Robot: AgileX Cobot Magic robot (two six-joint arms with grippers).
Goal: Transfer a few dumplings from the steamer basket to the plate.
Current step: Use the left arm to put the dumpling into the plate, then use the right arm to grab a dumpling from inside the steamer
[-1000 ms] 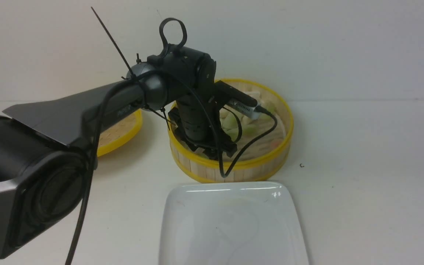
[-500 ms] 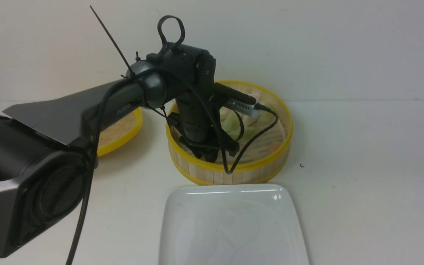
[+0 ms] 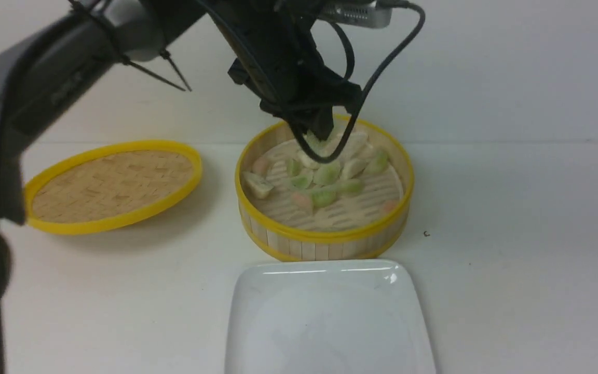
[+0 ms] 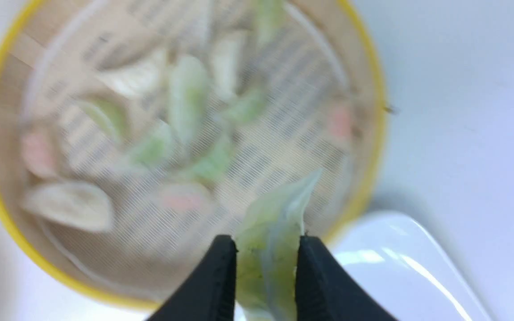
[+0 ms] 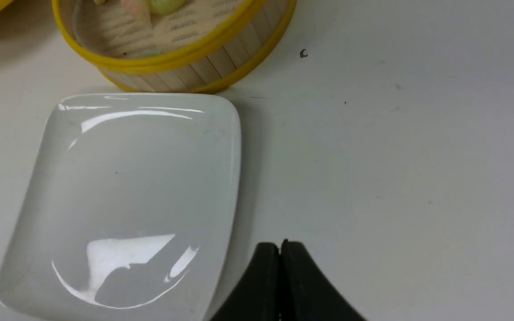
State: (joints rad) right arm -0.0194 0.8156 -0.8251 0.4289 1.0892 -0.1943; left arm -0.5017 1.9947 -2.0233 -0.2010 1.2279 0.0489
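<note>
Left gripper point(image 4: 267, 249) pinches one pale green dumpling point(image 4: 275, 240) above the steamer basket point(image 3: 325, 236)

The two fingers of the left gripper are pressed on the sides of this dumpling, and its narrow end is sticking out beyond the fingertips. In the front view, the left arm point(image 3: 278, 57) comes from the left and reaches over the basket. A black cable point(image 3: 353, 122) hangs in a loop from this arm, in front of the basket's opening.

The other dumplings point(image 3: 326, 173) lie inside the basket, on its slatted floor. Most of them are in a loose group around the middle; they are pale green, whitish and pinkish. One whitish dumpling point(image 3: 258, 185) is near the left wall of the basket, and one pinkish dumpling point(image 3: 388, 206) is near the right wall.

The white square plate point(image 3: 327, 317) is just in front of the basket, on the camera's side. To the left of the basket is the woven lid point(image 3: 114, 184) with a yellow rim. The right gripper point(image 5: 279, 249) has its fingers pressed together, and it is to the right of the basket, above the white table point(image 5: 373, 178).
</note>
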